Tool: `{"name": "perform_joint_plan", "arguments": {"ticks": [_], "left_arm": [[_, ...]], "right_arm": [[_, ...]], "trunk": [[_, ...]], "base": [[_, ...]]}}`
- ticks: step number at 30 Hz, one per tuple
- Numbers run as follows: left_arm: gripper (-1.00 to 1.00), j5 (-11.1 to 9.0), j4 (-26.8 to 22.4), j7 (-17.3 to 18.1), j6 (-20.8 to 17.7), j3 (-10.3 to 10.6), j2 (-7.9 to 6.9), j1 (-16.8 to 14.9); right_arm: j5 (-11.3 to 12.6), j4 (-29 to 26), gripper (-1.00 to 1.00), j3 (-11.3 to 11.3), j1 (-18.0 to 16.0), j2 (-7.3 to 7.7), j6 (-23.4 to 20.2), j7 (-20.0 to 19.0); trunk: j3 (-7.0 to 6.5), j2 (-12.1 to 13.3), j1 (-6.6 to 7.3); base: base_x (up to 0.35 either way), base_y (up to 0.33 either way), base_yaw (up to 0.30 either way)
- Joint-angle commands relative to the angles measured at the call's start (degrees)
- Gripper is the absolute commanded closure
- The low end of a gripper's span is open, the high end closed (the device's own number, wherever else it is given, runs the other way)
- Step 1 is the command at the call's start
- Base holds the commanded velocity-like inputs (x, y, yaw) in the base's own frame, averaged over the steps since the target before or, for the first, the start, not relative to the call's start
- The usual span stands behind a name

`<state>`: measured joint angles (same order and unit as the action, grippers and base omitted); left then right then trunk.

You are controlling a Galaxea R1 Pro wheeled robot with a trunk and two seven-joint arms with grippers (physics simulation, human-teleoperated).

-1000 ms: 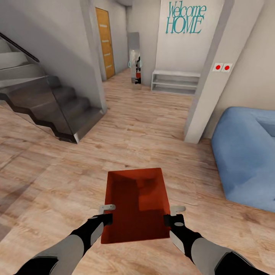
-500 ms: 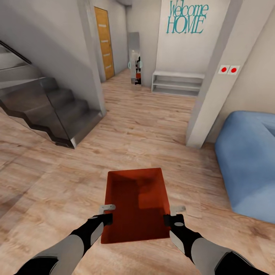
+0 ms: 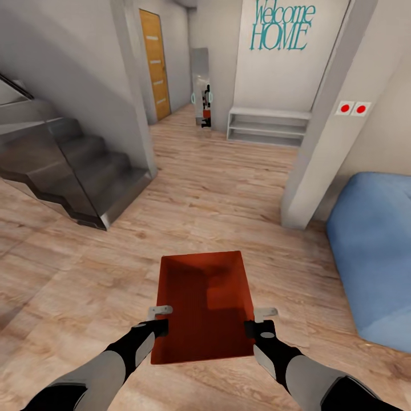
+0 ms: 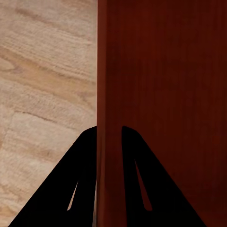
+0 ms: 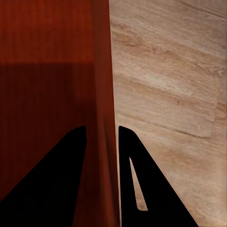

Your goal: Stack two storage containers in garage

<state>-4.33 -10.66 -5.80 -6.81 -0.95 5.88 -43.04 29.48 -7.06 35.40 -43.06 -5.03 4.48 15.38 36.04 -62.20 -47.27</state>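
Observation:
I carry one orange-red storage container [image 3: 205,305] in front of me, open top up, above the light wood-plank floor [image 3: 217,182] of the living room. My left gripper [image 3: 162,318] is shut on its left wall, one finger inside and one outside, as the left wrist view shows on the container wall [image 4: 156,71] with the left gripper [image 4: 109,132]. My right gripper [image 3: 254,321] clamps the right wall the same way; the right wrist view has the container wall [image 5: 52,71] pinched by the right gripper [image 5: 101,130].
A dark staircase [image 3: 74,171] stands at the left. A white pillar [image 3: 319,131] and a blue sofa [image 3: 374,245] are at the right. Ahead, a hallway leads past a wooden door [image 3: 155,63], a mirror [image 3: 201,88] and a low white shelf [image 3: 268,127].
The whole view has advanced: the staircase slid left, the pillar and sofa slid right and nearer. The container and both grippers keep the same place in the picture.

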Motion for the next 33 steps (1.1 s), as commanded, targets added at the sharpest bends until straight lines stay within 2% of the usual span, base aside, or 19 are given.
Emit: {"name": "perform_joint_plan", "arguments": {"ticks": [1,33], "left_arm": [[1.0,0.3,-0.06,-0.66,-0.39,1.48,-0.55,0.06],[1.0,0.32,-0.06,-0.64,-0.39,1.48,-0.61,0.06]], "right_arm": [[0.14,0.03,1.0,-2.42,-0.09,0.11,0.47,0.36],[0.14,0.03,1.0,-2.44,-0.09,0.11,0.62,0.36]], "trunk": [[0.04,-0.03,-0.03],[0.04,-0.03,-0.03]], "base": [[0.323,0.0,0.0],[0.323,0.0,0.0]]}}
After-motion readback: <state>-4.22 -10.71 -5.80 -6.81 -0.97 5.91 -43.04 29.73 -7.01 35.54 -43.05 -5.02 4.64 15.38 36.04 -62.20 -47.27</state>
